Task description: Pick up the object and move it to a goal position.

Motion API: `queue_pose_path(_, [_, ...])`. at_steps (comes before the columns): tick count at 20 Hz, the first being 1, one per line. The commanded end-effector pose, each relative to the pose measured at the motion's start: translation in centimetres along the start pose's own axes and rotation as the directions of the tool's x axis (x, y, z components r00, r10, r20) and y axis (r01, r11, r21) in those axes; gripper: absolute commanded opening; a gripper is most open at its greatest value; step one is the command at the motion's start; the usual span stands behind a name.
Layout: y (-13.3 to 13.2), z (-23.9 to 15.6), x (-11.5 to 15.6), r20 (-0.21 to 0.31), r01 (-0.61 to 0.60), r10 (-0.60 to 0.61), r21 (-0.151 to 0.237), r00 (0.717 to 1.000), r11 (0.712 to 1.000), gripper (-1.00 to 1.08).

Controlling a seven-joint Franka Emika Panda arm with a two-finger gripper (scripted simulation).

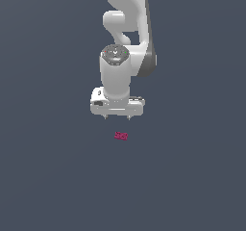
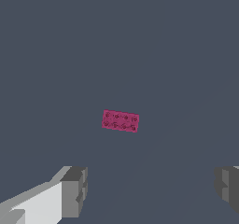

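In the wrist view, the two grey fingers (image 2: pixel 74 190) of the end effector (image 2: pixel 149 188) stood nearest the camera, set wide apart with nothing between them. One finger showed its grey pad and a white body behind it; the other was cut off by the picture's edge, so only part of its pad could be seen.

Beyond the fingertips, on the flat dark blue-grey bench (image 2: pixel 177 55), lay the object (image 2: pixel 120 121), a small magenta-pink rectangular block with two rows of round studs on its upper face. It sat slightly askew to the line between the fingers and touched neither of them.

In the exterior view, the object (image 1: pixel 121 135) lay on the bench (image 1: pixel 48 177) as a tiny pink speck nearest the camera, just below the end effector (image 1: pixel 117 118) in the picture and clear of it. The white end effector hung with its short fingertips pointing down, spread to either side of its body. Behind and above it rose the white arm (image 1: pixel 126 23), its wrist and upper links curving up out of the picture. Whether the fingertips were directly over the object could not be told from this view alone.
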State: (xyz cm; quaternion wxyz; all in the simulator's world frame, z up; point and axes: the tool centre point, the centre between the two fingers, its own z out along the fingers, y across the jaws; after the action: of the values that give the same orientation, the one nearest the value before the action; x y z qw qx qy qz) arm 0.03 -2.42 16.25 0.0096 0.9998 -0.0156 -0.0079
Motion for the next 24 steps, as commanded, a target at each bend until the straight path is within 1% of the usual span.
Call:
queue_pose_path(1, [0.0, 0.0, 0.0, 0.000, 0.000, 0.000, 0.000, 1.000, 1.000, 1.00])
queue_pose_path(4, [0.0, -0.2, 0.2, -0.006, 0.008, -0.009, -0.002, 1.000, 1.000, 1.00])
queue_pose_path(11, [-0.3, -1.5, 1.1, -0.041, 0.058, -0.059, -0.017, 0.997, 0.998, 1.00])
queue_pose_path(18, [-0.3, -1.4, 1.1, -0.040, 0.067, -0.068, -0.018, 0.997, 0.998, 1.00])
queue_pose_path(24, [-0.3, -0.9, 1.2, -0.037, 0.123, -0.124, -0.021, 0.992, 0.992, 1.00])
